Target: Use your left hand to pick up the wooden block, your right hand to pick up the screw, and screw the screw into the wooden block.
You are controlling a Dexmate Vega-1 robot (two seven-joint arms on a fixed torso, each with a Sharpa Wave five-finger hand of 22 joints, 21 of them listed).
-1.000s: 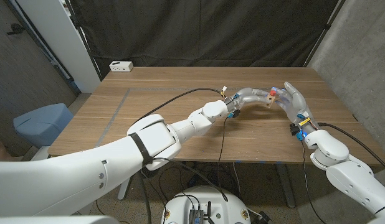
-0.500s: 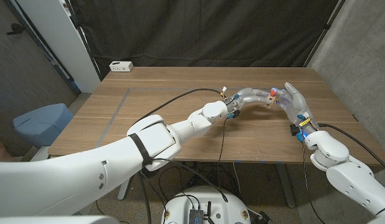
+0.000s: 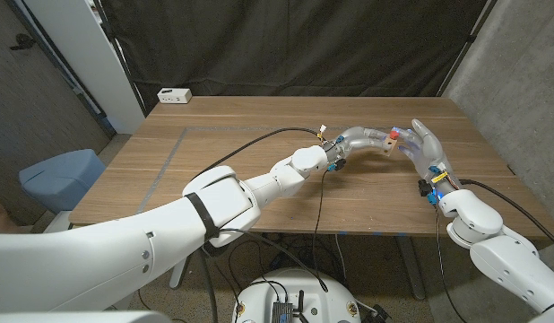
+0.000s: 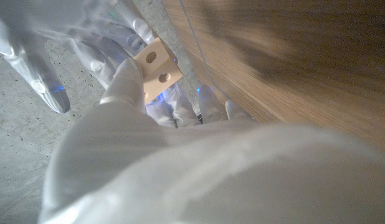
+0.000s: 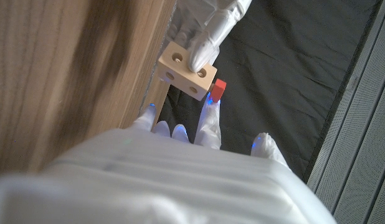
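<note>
Now L hand [image 3: 362, 140] grips wooden block [image 3: 391, 139]; R hand [image 3: 425, 146] open near screw [image 5: 218, 89]; power strip [image 3: 174, 95] far-left.

screw [image 5: 218, 89] – only its red head shows – shaft hidden.

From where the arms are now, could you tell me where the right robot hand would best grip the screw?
By its red head, from the side facing away from the wooden block. The head sticks out clear beside the block, which the left robot hand holds.
</note>
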